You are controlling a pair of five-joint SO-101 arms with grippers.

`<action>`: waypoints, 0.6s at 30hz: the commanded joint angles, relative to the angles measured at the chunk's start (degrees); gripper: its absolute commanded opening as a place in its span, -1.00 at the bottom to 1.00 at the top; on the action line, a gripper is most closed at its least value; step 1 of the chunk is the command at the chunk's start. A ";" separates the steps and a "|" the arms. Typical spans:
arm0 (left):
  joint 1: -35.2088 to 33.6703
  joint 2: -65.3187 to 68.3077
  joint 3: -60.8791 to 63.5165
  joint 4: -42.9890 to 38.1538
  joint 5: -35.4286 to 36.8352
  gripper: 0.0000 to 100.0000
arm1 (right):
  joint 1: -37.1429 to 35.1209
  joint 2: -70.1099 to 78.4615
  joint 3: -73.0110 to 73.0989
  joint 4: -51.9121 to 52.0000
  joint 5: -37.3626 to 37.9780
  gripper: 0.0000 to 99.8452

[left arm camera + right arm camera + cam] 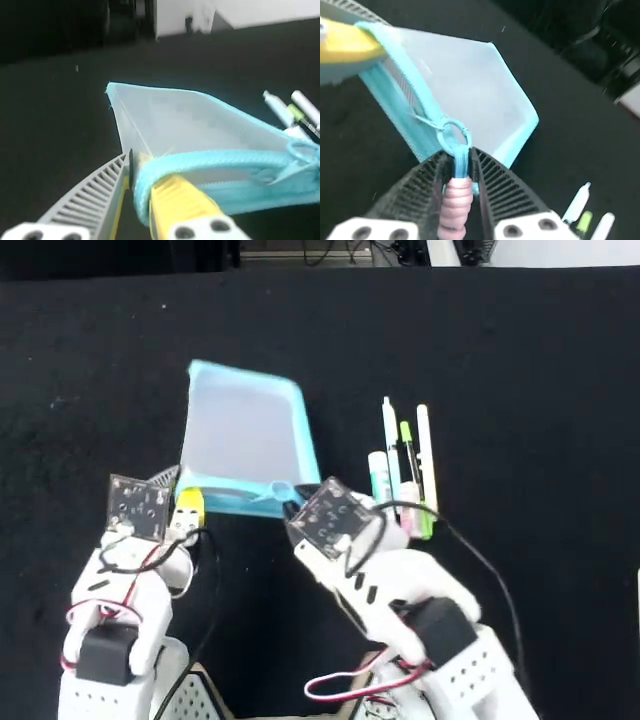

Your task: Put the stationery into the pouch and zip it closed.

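The pouch (245,435) is held tilted over the black bench (520,360), its zippered edge turned toward the two arms. The left gripper (186,510) is clamped on the pouch's near corner, its yellow and grey fingers (172,197) pinching the blue zipper tape at that end. At the other end of the same edge, the right gripper (290,504) is closed on the zipper pull (454,135), with the tab caught between its black fingers (492,175) and the ring just clear of the tips. The stationery (405,465), a small bunch of pens and markers, lies side by side on the bench just beside the pouch, on the right gripper's side and outside the pouch. Beyond the pouch's far edge the black surface ends at a strip of cables (330,252) and pale floor.
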 commanded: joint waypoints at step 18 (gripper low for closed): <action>0.57 28.57 -32.04 -7.12 -1.23 -0.94 | 2.29 20.09 -30.99 1.93 8.79 -0.98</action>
